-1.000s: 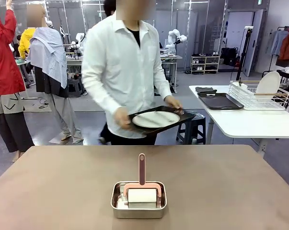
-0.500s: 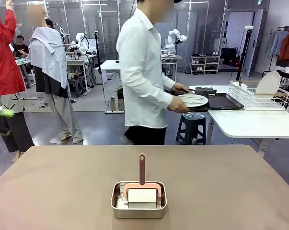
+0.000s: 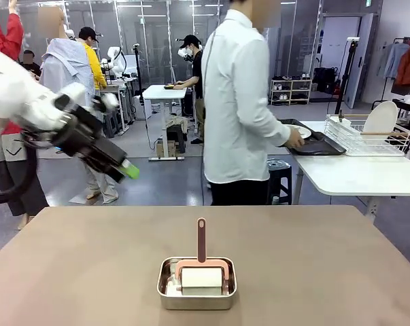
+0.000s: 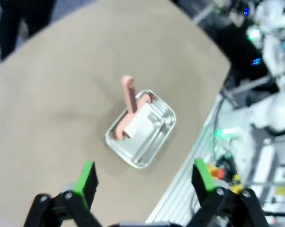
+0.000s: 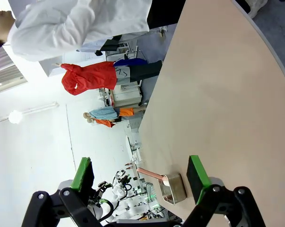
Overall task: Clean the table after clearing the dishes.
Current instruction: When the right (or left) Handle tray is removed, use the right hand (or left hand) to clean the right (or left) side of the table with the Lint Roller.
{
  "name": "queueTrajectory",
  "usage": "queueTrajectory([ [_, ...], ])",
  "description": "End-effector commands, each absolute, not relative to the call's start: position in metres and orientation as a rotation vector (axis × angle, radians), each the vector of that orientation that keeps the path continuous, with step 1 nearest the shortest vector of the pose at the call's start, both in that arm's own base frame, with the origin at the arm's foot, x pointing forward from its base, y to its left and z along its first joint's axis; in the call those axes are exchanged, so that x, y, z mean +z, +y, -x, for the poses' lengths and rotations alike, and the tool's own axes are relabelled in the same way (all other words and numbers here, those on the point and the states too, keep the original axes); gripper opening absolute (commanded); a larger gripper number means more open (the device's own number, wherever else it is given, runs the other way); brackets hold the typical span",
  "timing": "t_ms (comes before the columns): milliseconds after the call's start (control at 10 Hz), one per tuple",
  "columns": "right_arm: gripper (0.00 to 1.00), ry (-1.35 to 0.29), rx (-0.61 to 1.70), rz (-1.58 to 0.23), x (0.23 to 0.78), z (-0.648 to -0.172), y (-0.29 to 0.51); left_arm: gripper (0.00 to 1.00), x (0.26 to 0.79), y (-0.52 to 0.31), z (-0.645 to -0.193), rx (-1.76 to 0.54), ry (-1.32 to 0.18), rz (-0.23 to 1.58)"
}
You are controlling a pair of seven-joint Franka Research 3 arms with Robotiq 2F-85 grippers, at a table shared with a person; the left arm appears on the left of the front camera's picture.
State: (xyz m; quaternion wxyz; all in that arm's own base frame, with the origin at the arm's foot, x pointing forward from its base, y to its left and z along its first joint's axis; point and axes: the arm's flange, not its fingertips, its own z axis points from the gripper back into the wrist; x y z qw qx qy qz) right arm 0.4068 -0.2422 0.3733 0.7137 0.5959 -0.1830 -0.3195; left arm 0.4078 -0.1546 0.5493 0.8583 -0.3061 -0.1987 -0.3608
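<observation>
Change since earlier frame: the left arm (image 3: 48, 115) has entered the front view from picture left, motion-blurred; the person (image 3: 242, 102) has carried a tray from behind the table to the white side table (image 3: 354, 175) and now faces away.
Left gripper (image 3: 128, 170): raised above the left far part of the table (image 3: 327, 258), pointing down and toward the middle. In the left wrist view, the left gripper (image 4: 144, 176) is spread wide and released, with nothing between the green pads (image 4: 85, 177).
Right gripper (image 5: 139, 174): fingers wide apart, empty, in the air beside the table (image 5: 218, 94).
Dishes: one white plate (image 3: 302, 131) lies on a dark tray (image 3: 320, 145) on the white side table, under the person's hand (image 3: 294, 141).
Table: brownish-taupe top, carrying the steel pan (image 3: 162, 291) near the robot's edge, at centre.
Steel pan contents: roller tool (image 3: 201, 275), white roll lying in the pan, pink handle pointing toward the far side.
Left wrist view: steel pan (image 4: 165, 119) and roller tool (image 4: 133, 116) lie below and ahead of the fingers, well apart from them.
Right wrist view: steel pan (image 5: 173, 187) sits near the table edge.
</observation>
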Motion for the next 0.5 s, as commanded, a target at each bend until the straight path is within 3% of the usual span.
queueTrajectory([
  [0,1.00,-0.396,-0.695,-1.315,0.376,-0.404,-0.242,1.00,0.536,-0.181,-0.411,-0.949,-0.429,0.521],
  [400,1.00,-0.396,-0.695,-1.315,0.376,-0.404,-0.242,1.00,0.533,-0.202,-0.398,-0.940,-0.373,0.551],
])
